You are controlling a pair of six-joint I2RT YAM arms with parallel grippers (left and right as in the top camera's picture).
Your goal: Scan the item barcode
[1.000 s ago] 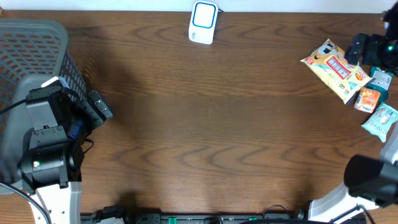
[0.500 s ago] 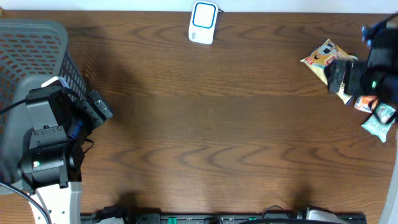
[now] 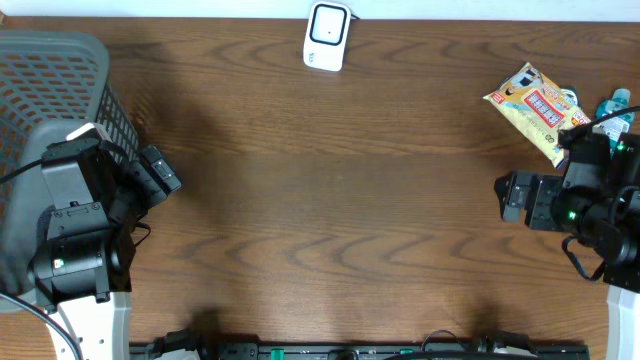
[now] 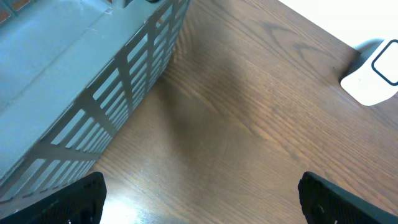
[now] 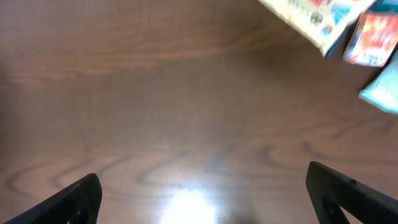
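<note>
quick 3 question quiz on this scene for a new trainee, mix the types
1. True or false: the right gripper holds the yellow snack packet.
2. The white scanner stands at: A the far edge, B the near edge, C the left edge.
3. Fill in: the open left gripper hangs beside the grey ____.
Key: 1 false, it is open and empty; 2 A; 3 basket.

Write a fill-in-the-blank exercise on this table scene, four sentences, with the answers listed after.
The left gripper and right gripper are both ____, holding nothing.
The grey basket stands next to the ____ arm.
The large snack packet near the right gripper is mainly ____.
The scanner at the table's far edge is ____.
Missing words: open; left; yellow; white.
</note>
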